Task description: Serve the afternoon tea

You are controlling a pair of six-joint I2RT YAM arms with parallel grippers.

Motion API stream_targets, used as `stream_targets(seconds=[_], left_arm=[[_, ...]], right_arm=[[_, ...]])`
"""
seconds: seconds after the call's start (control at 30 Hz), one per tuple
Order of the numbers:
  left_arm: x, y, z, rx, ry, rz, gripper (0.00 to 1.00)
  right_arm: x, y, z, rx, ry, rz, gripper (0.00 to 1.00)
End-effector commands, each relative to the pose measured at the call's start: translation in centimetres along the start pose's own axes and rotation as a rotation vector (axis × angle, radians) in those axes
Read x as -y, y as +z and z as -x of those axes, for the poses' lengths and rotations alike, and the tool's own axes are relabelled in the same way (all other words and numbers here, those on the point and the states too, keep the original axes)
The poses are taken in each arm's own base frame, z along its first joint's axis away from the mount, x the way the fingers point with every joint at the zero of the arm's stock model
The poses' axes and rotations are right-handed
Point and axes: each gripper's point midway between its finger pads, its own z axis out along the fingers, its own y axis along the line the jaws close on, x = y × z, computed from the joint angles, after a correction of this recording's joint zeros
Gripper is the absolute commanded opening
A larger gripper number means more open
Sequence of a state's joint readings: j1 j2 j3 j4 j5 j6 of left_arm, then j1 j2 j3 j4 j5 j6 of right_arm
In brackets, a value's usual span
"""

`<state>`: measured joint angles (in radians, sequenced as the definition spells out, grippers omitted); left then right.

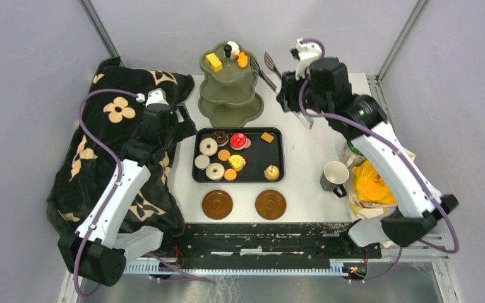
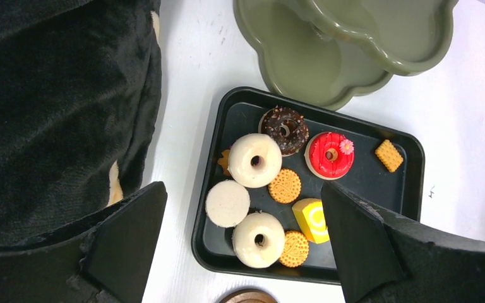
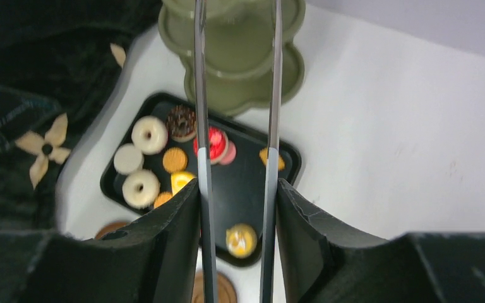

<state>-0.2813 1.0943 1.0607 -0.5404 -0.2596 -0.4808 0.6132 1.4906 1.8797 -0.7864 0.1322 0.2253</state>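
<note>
On black tray (image 1: 259, 154): 2 glossy white donuts (image 1: 208, 146), 1 choc donut (image 1: 220, 137); 2 round brown saucers (image 1: 217, 204) nearside. L gripper (image 2: 243, 189) apart; R gripper (image 3: 237, 189) clamps metal tongs (image 3: 200, 95).

Polished metal tongs (image 3: 200, 95) are gleaming between the right hand's (image 3: 237, 189) rough, matt black pads (image 3: 177, 240), while a smooth, softly shining olive plastic stand (image 1: 230, 95) is sitting on the scuffed white matt surface (image 1: 303, 151). A plush black cloth (image 1: 113, 145) is lying beside a satin black tray (image 2: 246, 117) and two glossy brown saucers (image 1: 217, 204).
</note>
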Motion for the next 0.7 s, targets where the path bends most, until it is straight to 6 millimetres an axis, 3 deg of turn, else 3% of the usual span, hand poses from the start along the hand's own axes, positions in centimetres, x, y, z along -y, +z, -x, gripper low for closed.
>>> stream_targets(seconds=[0.0,0.1,0.23,0.3,0.5,0.67], left_arm=[[0.3,-1.8,1.1,0.038,-0.032,-0.035,0.99],[0.0,-2.5,0.8,0.039,-0.041,-0.038,0.99],[-0.3,-3.1,0.0,0.031,-0.050,-0.048,0.99],[-0.1,-3.2,-0.4,0.017,-0.053,-0.065,0.99],[-0.1,-3.0,-1.4,-0.011,-0.054,-0.073,0.99],[-0.4,-2.6,-1.8,-0.020,-0.051,-0.060,0.99]], right_arm=[[-0.5,-3.4,-2.5,0.015,0.061,0.054,0.49],[-0.6,-4.2,-6.5,-0.051,0.113,0.070,0.48],[0.1,-3.5,-11.9,-0.175,0.113,0.045,0.48],[0.0,-3.0,-13.7,-0.221,0.114,0.050,0.48],[-0.9,-0.9,-17.6,-0.330,0.153,0.075,0.48],[-3.1,1.9,-19.3,-0.371,0.255,0.155,0.48]])
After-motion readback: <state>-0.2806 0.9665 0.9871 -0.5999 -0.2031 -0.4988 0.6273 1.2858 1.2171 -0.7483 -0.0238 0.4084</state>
